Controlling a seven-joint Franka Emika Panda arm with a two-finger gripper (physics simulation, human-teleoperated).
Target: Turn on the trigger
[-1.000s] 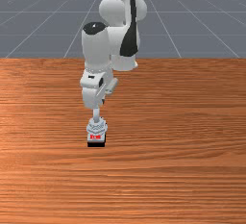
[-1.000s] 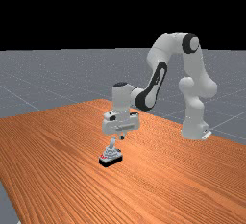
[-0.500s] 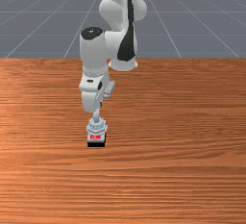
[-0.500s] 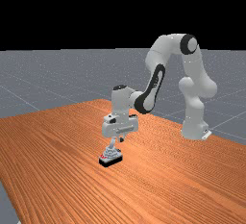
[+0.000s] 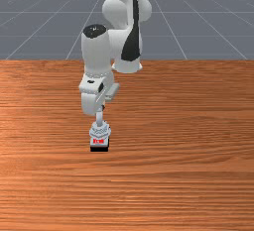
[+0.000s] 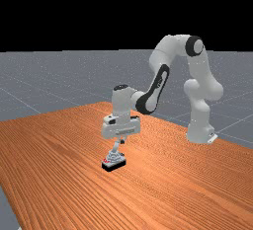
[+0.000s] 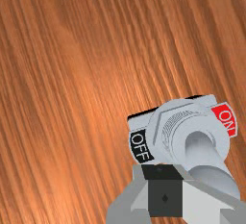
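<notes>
Lever switch (image 6: 114, 161) stood on the wood table (image 6: 183, 187), black base down, grey stepped body on top. From the switch, I had the gripper (image 6: 122, 141) above it, a touch toward the far view's right, close beside the top of the lever (image 6: 116, 146). Couldn't tell if it touched. Claw state: couldn't tell whether wide, narrow or holding anything. In the far view the lever rose from the switch body and leaned away from the switch's red label. That was the ON label (image 7: 225, 120) in the wrist view; the OFF label (image 7: 140, 147), black, sat across the round collar (image 7: 168, 129) from it. Arm (image 6: 123, 103) came in over the switch from its mount (image 6: 199, 133), well apart from the switch, on the switch's far-view right.
</notes>
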